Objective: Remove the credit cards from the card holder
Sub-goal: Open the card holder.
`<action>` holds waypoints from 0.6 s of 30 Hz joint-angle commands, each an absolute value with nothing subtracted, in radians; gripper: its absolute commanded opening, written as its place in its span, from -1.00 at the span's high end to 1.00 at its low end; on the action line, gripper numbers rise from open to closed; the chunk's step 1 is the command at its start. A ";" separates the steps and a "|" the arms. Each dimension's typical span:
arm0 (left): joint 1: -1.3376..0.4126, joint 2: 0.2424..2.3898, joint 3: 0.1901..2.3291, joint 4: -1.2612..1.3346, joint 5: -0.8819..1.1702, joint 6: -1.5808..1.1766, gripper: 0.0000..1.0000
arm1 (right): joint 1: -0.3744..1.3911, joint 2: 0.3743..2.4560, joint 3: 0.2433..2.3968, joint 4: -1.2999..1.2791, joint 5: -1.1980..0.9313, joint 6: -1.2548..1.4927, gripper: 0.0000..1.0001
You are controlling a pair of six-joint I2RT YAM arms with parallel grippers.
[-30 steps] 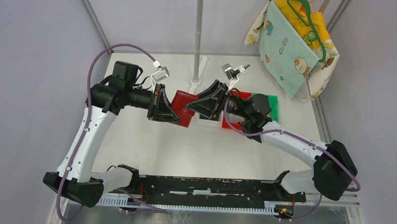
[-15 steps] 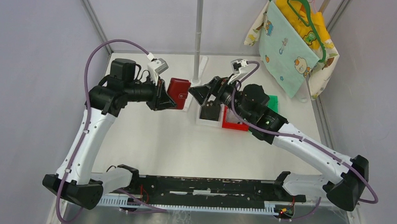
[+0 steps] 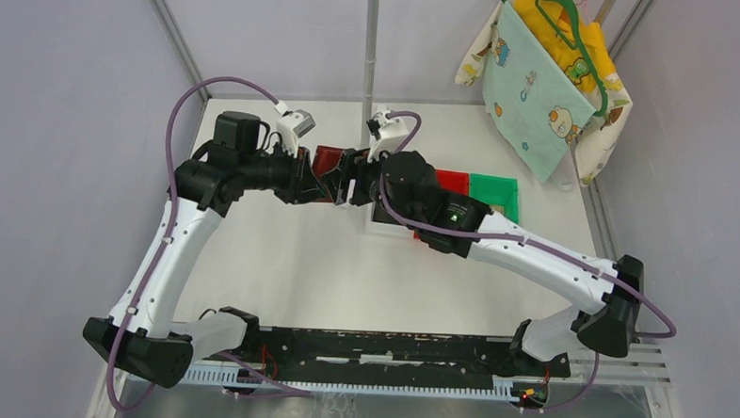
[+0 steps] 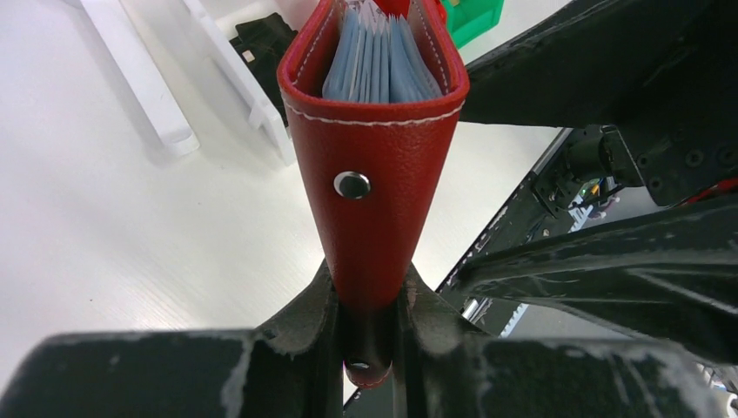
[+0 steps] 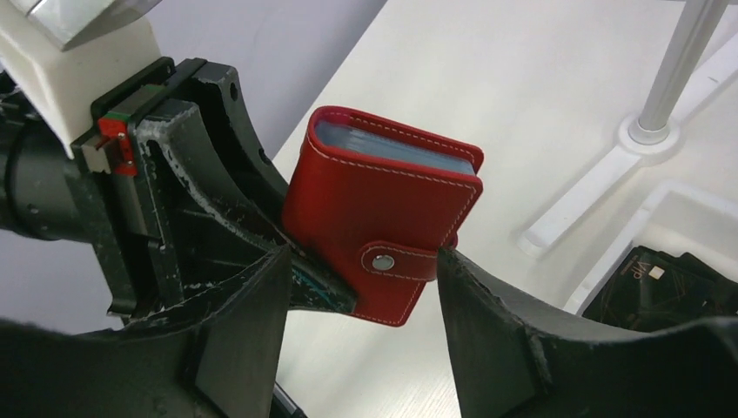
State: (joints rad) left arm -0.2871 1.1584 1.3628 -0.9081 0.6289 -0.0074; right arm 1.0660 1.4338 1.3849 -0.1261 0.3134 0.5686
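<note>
My right jaws, apart from the card holder point(image 5: 383, 218) half a second ago, have swung left and now stand wide open around it; one finger is just beside its snapped strap, though I cannot tell if it touches. My left jaws are clamped tight on the holder's lower edge, holding it above the counter point(image 4: 104, 244). It is glossy red and strapped shut, with the grey-blue edges of the credit cards point(image 4: 374, 61) showing at its open end.

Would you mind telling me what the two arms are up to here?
The left gripper pinches the red card holder by one end, clear of the table. The right gripper is open, its fingers either side of the holder's strap, which looks fastened. The grey-blue cards sit inside.
</note>
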 commanded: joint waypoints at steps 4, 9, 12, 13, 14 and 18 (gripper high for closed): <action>-0.293 1.124 1.360 -0.841 0.660 -0.031 0.96 | 1.078 1.487 1.506 -0.203 0.408 0.560 -0.21; -0.292 1.115 1.360 -0.842 0.670 -0.025 0.97 | 1.084 1.525 1.559 -0.275 0.449 0.569 -0.03; -0.293 1.111 1.362 -0.843 0.672 -0.023 0.96 | 1.084 1.529 1.553 -0.286 0.466 0.584 -0.01; -0.293 1.111 1.364 -0.842 0.676 -0.023 0.97 | 1.084 1.529 1.549 -0.281 0.466 0.586 -0.01; -0.293 1.110 1.365 -0.843 0.678 -0.024 0.96 | 1.085 1.527 1.541 -0.272 0.465 0.589 -0.01; -0.293 1.106 1.365 -0.844 0.681 -0.028 0.96 | 1.090 1.539 1.540 -0.277 0.466 0.604 0.01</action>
